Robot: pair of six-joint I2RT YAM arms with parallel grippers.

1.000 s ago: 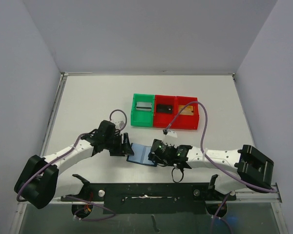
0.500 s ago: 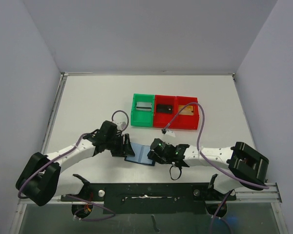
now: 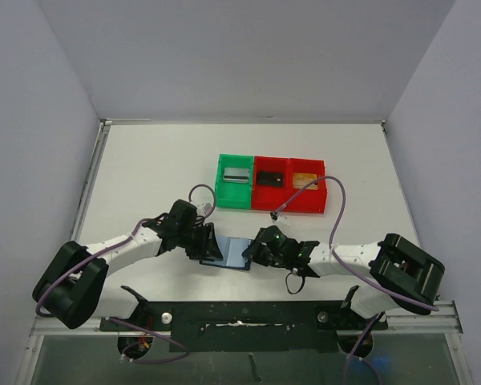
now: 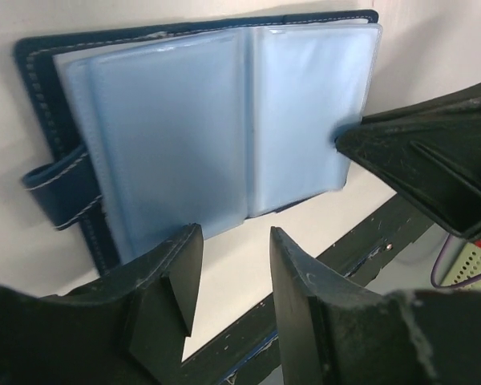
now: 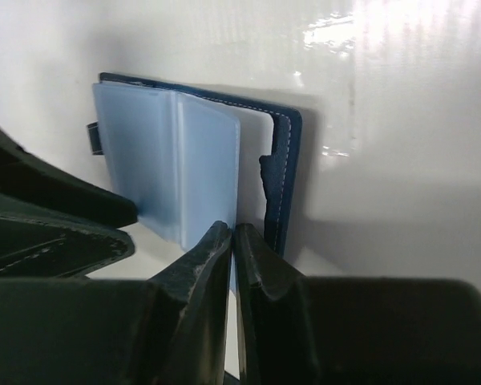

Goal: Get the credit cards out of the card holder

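Observation:
The dark blue card holder [image 3: 229,253] lies open on the table between both arms, its pale-blue inner sleeves [image 4: 200,120] facing up. My right gripper [image 5: 234,233] is shut, with the thin edge of a pale-blue sleeve [image 5: 208,168] running in between its tips. At the holder's other side, my left gripper [image 4: 234,241] stands open with only bare table in the gap. The credit cards lie in the bins: a silver-grey one [image 3: 237,175], a black one [image 3: 270,178] and a gold-tan one [image 3: 305,180]. No card shows in the holder's sleeves.
A green bin [image 3: 221,186] and two red bins [image 3: 256,192] [image 3: 324,191] stand in a row behind the holder. The right arm's cable [image 3: 334,210] loops over the right-hand bin. A black mounting rail [image 3: 240,313] runs along the near edge. Walls close three sides.
My right gripper has closed from open onto the sleeve edge. The left gripper's jaws have narrowed and both grippers sit closer to the holder.

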